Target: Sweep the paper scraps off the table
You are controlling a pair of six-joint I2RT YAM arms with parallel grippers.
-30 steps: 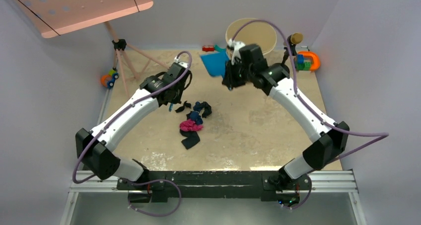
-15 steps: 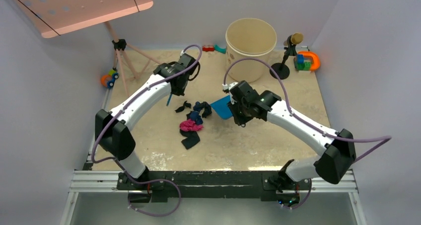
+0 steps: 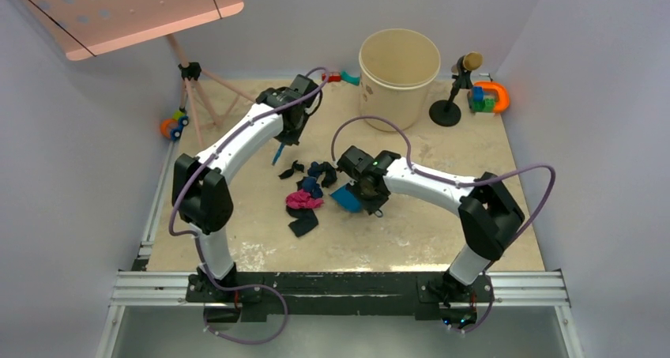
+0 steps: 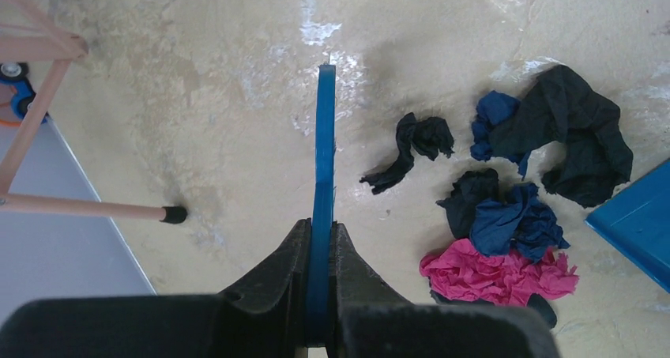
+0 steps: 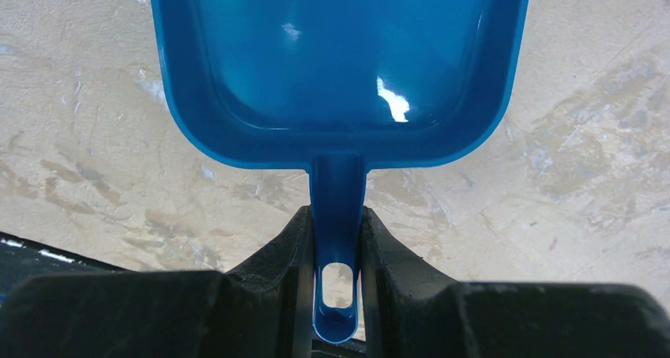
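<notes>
Top view: the sweep is being set up, not yet begun. The paper scraps (image 3: 306, 192), a loose pile of black, dark blue and magenta-pink wads, lie near the middle of the table (image 3: 442, 224).

My left gripper (image 4: 320, 235) is pressed together on a blue brush (image 4: 324, 137), seen edge-on in the left wrist view as a thin blue strip pointing up the frame. The scraps sit to its right, apart from it. Whether the brush tip touches the table I cannot tell.

My right gripper (image 5: 337, 235) pinches the handle of a blue dustpan (image 5: 340, 58), which looks bare inside. In the top view the pan sits just right of the pile. I cannot tell whether its lip rests on the table.

Pose: my left arm rises from the lower left of the top view and arcs to the upper centre, wrist tipped down toward the pile. My right arm bends at the right side, forearm running left to the centre.

Next, I judge, the brush should drop to the surface on the pile's far side and drag the scraps toward the pan, with the lip kept flat and steady so wads do not slip beneath it.
</notes>
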